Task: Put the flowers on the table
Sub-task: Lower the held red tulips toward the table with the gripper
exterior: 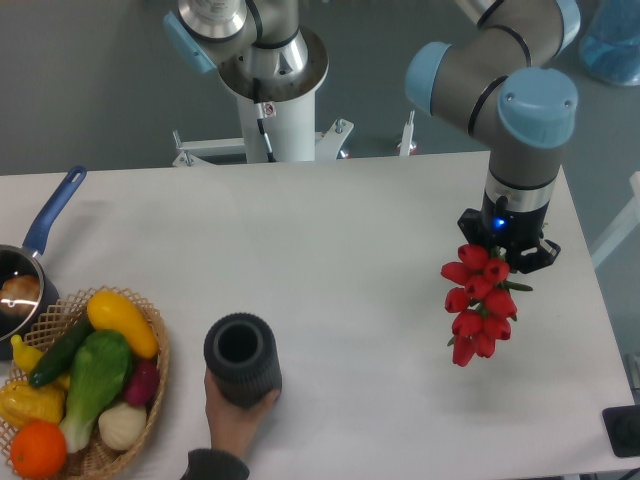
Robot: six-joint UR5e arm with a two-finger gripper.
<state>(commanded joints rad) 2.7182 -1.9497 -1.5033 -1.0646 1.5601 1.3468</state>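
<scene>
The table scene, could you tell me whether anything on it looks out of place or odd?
Nothing is spilled or damaged. The one oddity: a hand reaches in from the bottom edge, holding the dark vase upright, while the gripper holds the flowers over the table far off to the right.

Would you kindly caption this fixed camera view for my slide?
Gripper holds red flowers over the white table.
</scene>
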